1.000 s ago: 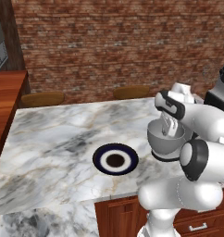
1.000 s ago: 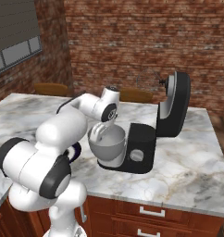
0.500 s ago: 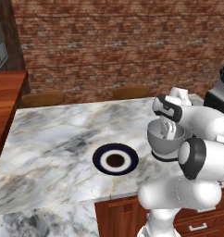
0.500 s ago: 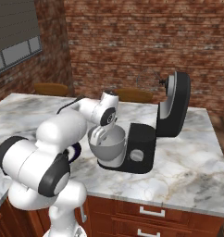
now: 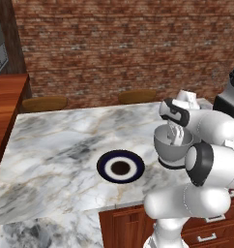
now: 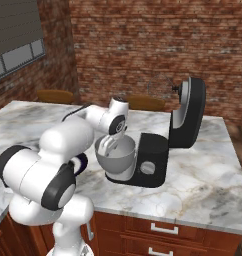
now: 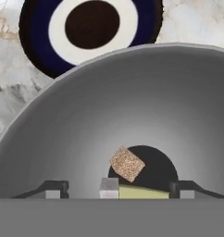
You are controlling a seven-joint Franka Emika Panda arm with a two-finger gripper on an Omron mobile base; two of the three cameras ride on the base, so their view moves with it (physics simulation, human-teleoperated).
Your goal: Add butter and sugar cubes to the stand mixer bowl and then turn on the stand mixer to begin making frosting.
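The white arm's two-finger gripper (image 7: 118, 189) hangs just inside the rim of the deep round grey metal stand mixer bowl (image 6: 116, 158), its dark finger tips standing apart with nothing between them. At the bottom of that bowl lie a speckled brown sugar cube (image 7: 127, 164) and, beside it, a pale yellow slab that looks like butter (image 7: 142, 192), partly hidden at the lower edge of the hand view; a small grey-white block next to the butter is too cut off to name. The bowl sits on the base of the black boxy stand mixer (image 6: 165, 145), whose rounded head is tilted up and back, and a small silver side knob (image 6: 147, 168) faces the front of the marble counter (image 5: 56, 150). The flat dark-blue-rimmed plate with a white ring (image 5: 120, 167) lies bare just beside the bowl. Both ingredients appear to be in, so switching on probably comes next. The risks: lifting out at an angle could catch a finger on the rim and shove the bowl off its seat; reaching across for the knob could knock the raised head; and spread fingers could slip off the small knob rather than turn it.
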